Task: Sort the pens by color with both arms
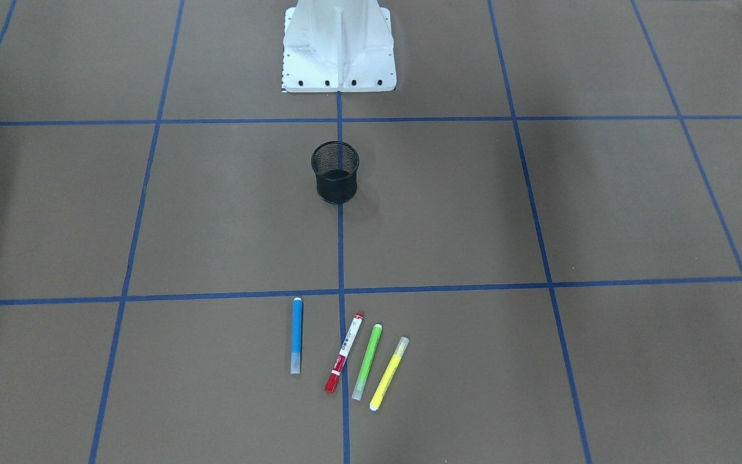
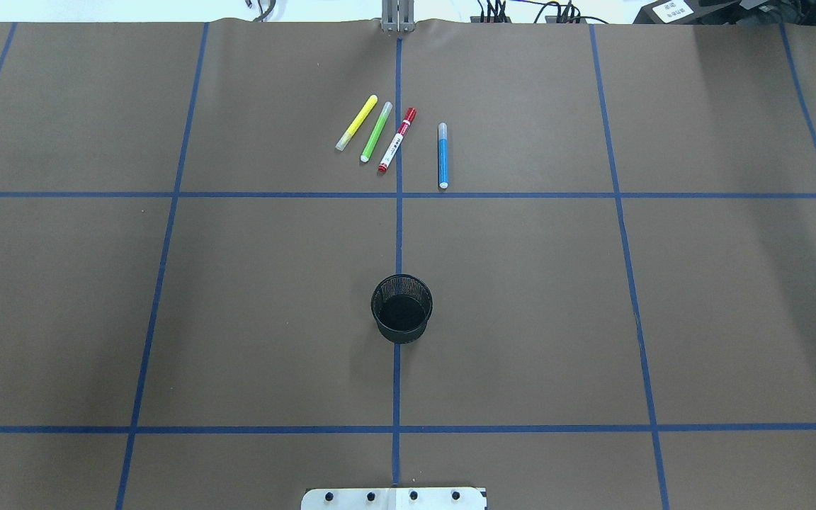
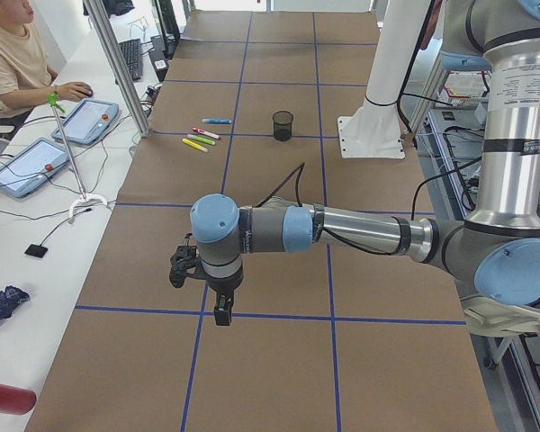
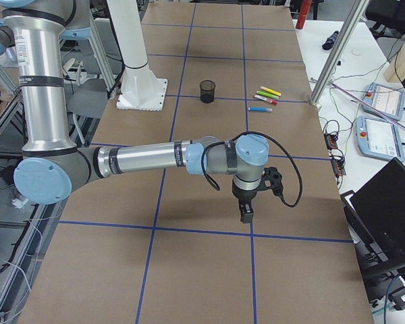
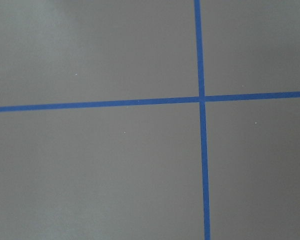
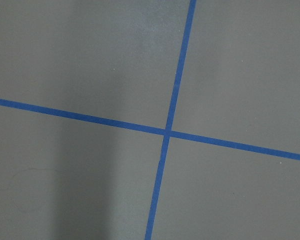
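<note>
Four pens lie side by side at the table's far edge from the robot: a yellow one [image 2: 356, 122], a lime green one [image 2: 375, 132], a white one with a red cap [image 2: 397, 140] and a blue one [image 2: 442, 155]. The exterior front-facing view has them near its bottom: blue [image 1: 296, 335], red-capped [image 1: 344, 352], green [image 1: 367, 362], yellow [image 1: 388, 374]. My left gripper [image 3: 223, 313] hangs over bare table far from the pens, seen only from the side, so I cannot tell its state. The same holds for my right gripper [image 4: 246, 214], also over bare table. Both wrist views hold only brown table and blue tape.
A black mesh cup [image 2: 401, 309] stands upright at the table's middle, on the centre tape line. The white base plate [image 1: 339, 64] is bolted behind it. A person [image 3: 13, 54] sits at a side table with tablets [image 3: 34, 165]. A laptop [image 4: 391, 209] stands beyond the other end.
</note>
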Robot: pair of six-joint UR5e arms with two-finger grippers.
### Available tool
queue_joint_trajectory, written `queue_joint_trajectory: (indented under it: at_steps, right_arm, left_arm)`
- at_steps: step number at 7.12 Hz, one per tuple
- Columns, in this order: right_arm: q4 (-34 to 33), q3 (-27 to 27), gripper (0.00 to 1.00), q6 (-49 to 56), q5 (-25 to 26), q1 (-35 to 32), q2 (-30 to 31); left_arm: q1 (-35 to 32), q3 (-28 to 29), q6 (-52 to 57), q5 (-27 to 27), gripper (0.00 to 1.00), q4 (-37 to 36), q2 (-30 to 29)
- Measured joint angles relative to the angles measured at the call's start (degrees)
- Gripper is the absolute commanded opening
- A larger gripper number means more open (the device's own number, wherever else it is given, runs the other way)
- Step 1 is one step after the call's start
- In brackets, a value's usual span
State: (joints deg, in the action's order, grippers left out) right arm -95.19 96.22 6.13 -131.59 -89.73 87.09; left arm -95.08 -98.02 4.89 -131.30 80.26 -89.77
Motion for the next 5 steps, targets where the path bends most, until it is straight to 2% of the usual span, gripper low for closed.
queue_joint_trajectory:
  at_steps: [5]
  right_arm:
    - [0.69, 0.11, 0.99, -0.25, -0.08, 0.02, 0.79]
  left_arm:
    - [0.12, -0.09, -0.85, -1.78, 1.0, 0.16, 0.18]
